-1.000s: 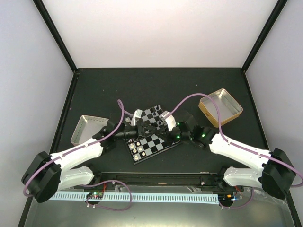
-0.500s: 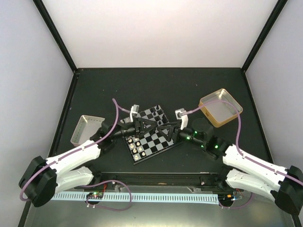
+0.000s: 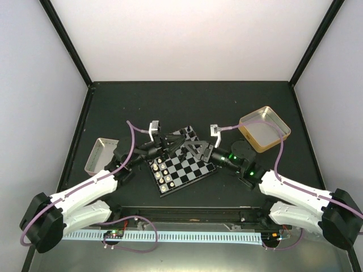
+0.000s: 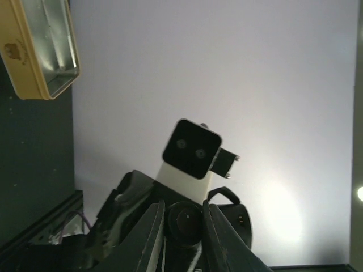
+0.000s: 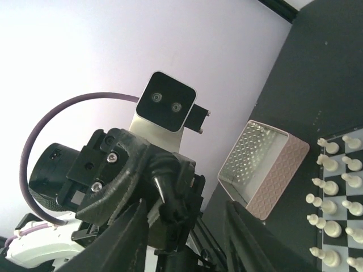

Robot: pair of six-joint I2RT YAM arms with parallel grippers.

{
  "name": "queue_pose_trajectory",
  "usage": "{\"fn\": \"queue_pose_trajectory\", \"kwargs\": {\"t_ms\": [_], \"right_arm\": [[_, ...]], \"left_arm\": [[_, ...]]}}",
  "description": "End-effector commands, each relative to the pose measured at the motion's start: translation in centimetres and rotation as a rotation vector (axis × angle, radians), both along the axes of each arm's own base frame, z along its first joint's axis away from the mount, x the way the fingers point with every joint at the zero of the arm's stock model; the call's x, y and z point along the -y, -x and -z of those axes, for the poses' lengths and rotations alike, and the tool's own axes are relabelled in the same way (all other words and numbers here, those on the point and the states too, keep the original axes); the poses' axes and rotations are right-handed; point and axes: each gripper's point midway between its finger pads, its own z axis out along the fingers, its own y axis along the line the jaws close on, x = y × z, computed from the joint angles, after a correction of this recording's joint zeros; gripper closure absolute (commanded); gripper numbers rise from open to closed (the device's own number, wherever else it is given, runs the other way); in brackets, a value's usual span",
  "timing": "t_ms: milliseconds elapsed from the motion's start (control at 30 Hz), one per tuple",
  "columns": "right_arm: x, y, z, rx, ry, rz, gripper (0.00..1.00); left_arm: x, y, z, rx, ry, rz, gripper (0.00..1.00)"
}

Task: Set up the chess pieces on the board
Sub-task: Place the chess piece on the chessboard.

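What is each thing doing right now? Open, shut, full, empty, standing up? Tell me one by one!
left gripper: shut on what looks like a black piece.
right gripper: open, holding nothing.
board: lying flat, only partly set.
cream pieces: upright in two rows on the board.
gold tin: open, looks empty.
pink tray: open, nothing seen inside.

Left arm (image 3: 85,191): stretched in from left of the board (image 3: 190,170).
Left gripper (image 3: 169,141): above the board's far part, fingers close together.
Right arm (image 3: 289,187): stretched in from the board's right.
Right gripper (image 5: 186,207): above the board's right part, fingers spread.
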Motion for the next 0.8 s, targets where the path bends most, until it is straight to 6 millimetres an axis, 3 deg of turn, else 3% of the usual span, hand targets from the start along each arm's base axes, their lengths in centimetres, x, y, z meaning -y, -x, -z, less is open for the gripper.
{"fn": "queue_pose_trajectory", "kwargs": {"t_ms": [0,167,400,633,767], "right_arm": [[-0.4,0.4,-3.5,0.016,-0.128,-0.041,0.65],[0.0,0.3,-3.0,-0.068,-0.198,-0.030,0.72],[-0.8,0.2,-3.8,-0.088,-0.240,-0.065,0.71],[-0.8,-0.4,-3.6,-0.100,-0.242,-0.037,0.76],[-0.8,-0.7,-3.4,-0.111,-0.237,-0.023,0.73]], "left_arm": [[-1.1,-0.3,-4.3,0.018,0.124,-0.057,0.95],[-1.1,-0.3,-4.3,0.012,0.128,-0.056,0.95],[-1.0,-0.3,-4.2,0.006,0.134,-0.054,0.95],[-1.0,-0.1,-4.2,0.002,0.142,-0.046,0.95],[-1.1,0.0,-4.1,-0.011,0.149,-0.041,0.95]]}}
